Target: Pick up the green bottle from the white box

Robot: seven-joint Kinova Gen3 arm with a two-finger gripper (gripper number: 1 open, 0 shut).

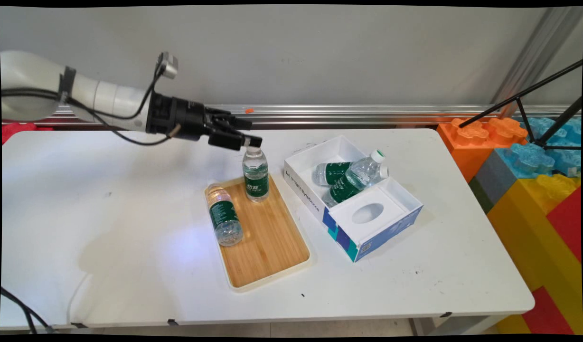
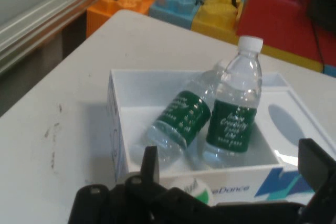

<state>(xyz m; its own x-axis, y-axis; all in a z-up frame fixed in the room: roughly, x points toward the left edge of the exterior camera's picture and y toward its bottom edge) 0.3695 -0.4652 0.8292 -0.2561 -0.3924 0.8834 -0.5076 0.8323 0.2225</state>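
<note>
The upright clear plastic water bottle with a green label [image 1: 256,178] is seen at the centre, on a bamboo tray [image 1: 272,247]. The black gripper [image 1: 249,137] is held wide near its cap. A second bottle [image 1: 224,216] lies on the tray, and two more [image 1: 348,178] are in the open white box [image 1: 367,232] to the right. The white table [image 1: 130,213] is backed by a grey wall, with big toy bricks [image 1: 524,161] at far right.

Tabletop [image 1: 106,213] left half is bare & passable. Mid-table blocked: tray [image 1: 267,247] w/ upright bottle [image 1: 256,176] + lying bottle [image 1: 224,216]; box [image 1: 315,199] just beside tray's right edge.
</note>
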